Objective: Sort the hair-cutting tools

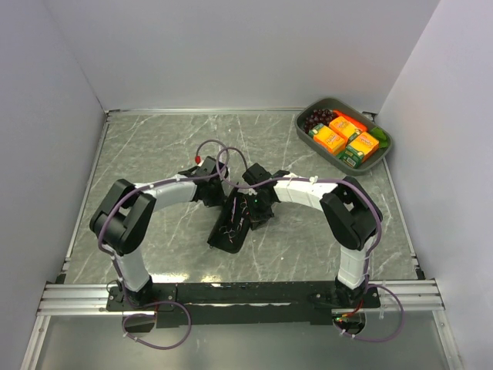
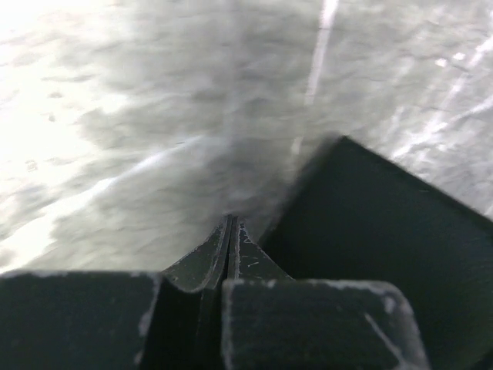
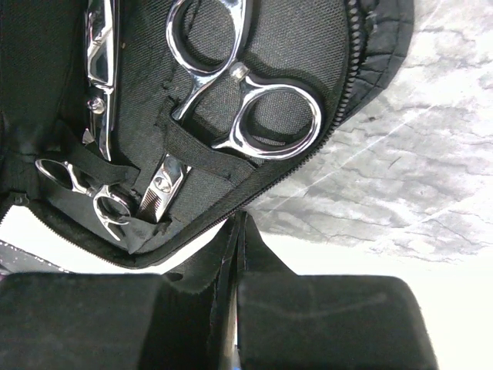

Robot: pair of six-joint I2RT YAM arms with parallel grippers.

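Sorting looks nearly done: the tools are in their straps. The right gripper [image 3: 237, 230] is pressed shut on nothing, its tips just at the zip edge of the open case [image 3: 296, 42]. Just past them the small scissors [image 3: 96, 202] and the big scissors [image 3: 237, 75] lie inside, each tucked under a strap [image 3: 192, 142]; no clips can be made out. The left gripper [image 2: 229, 233] is likewise closed and empty, low over the table [image 2: 115, 116] beside a corner of the case. Next, I judge, the left gripper must fold the case's cover over the tools to shut it while the right steadies the case. Both arms rise from their bases, elbows out, forearms folded inward to meet over the case. A tray [image 1: 385, 150] sits far right
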